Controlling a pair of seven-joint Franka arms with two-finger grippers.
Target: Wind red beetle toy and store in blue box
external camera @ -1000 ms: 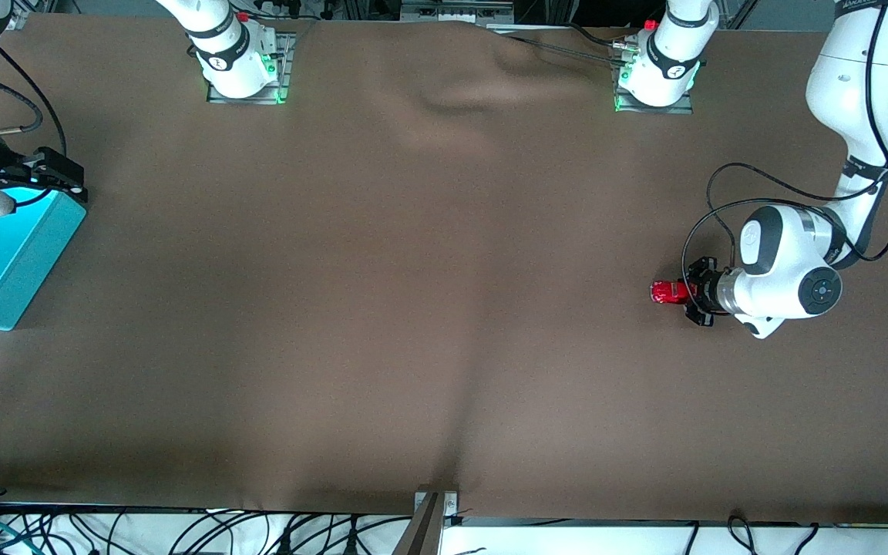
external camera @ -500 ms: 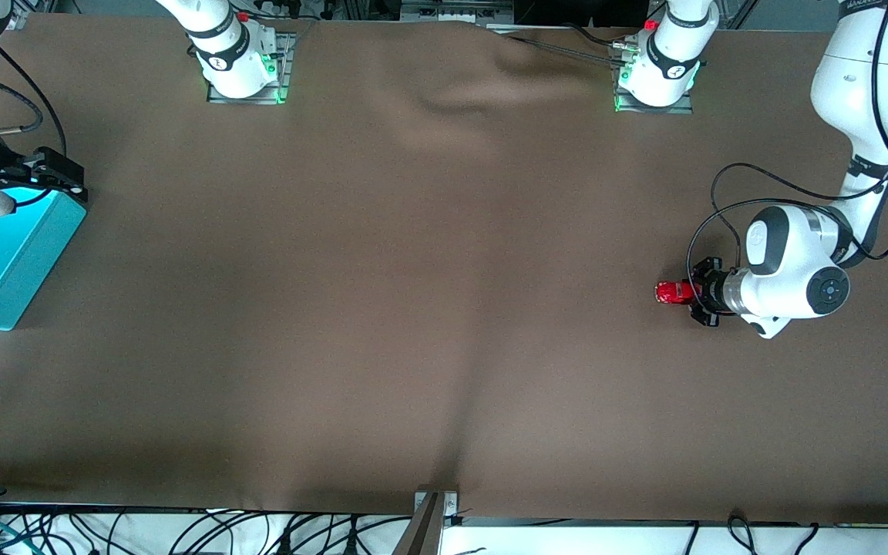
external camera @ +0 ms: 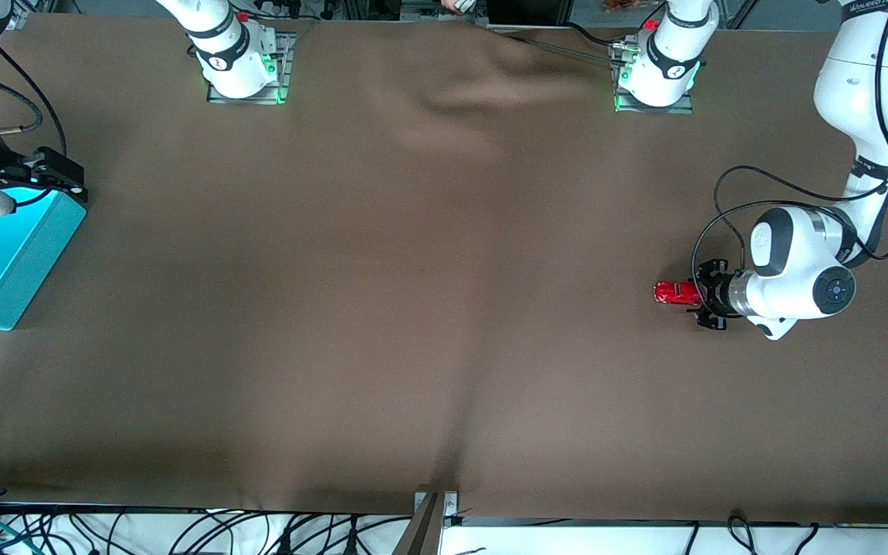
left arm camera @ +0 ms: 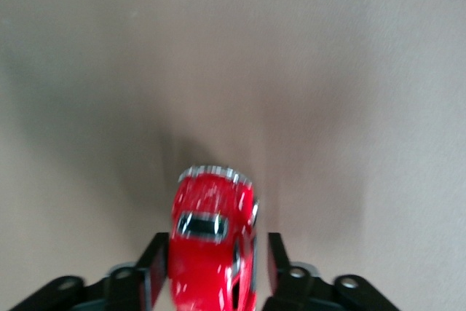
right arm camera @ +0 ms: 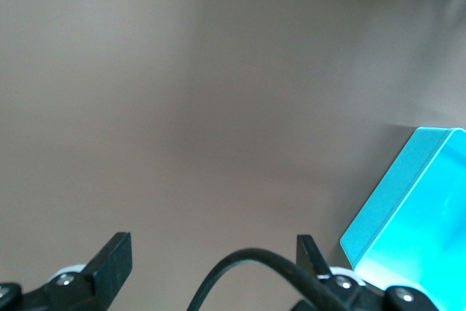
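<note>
- Box (external camera: 24,270): at nine o'clock on the table (external camera: 413,270), at the right arm's end. No toy shows in the part I can see.
- Right gripper (right arm camera: 211,245): hangs over the box's twelve-o'clock rim, fingers spread wide, nothing between them. This arm waits.
- Beetle (external camera: 674,293): on the cloth at about three o'clock, well apart from the box, wheels down, nose toward nine o'clock.
- Left gripper (external camera: 697,294): low at the beetle's tail, a finger on each flank. The wrist view shows a thin gap on at least one side, so the grip looks slack rather than clamped.

Step, as I judge it: winding is in hand and storing has not begun.

Next move calls for either letting the beetle run toward nine o'clock, or closing squarely on its flanks and carrying it the length of the table. The body is glossy and rounded, so an off-centre pinch could squirt it out.

Hard to make out:
- Wheels and any spring works are hidden under the body, so I cannot tell how far it is wound.
- The box is cut off at the frame edge and partly covered by the right wrist.
- The left wrist view is blurred.
</note>
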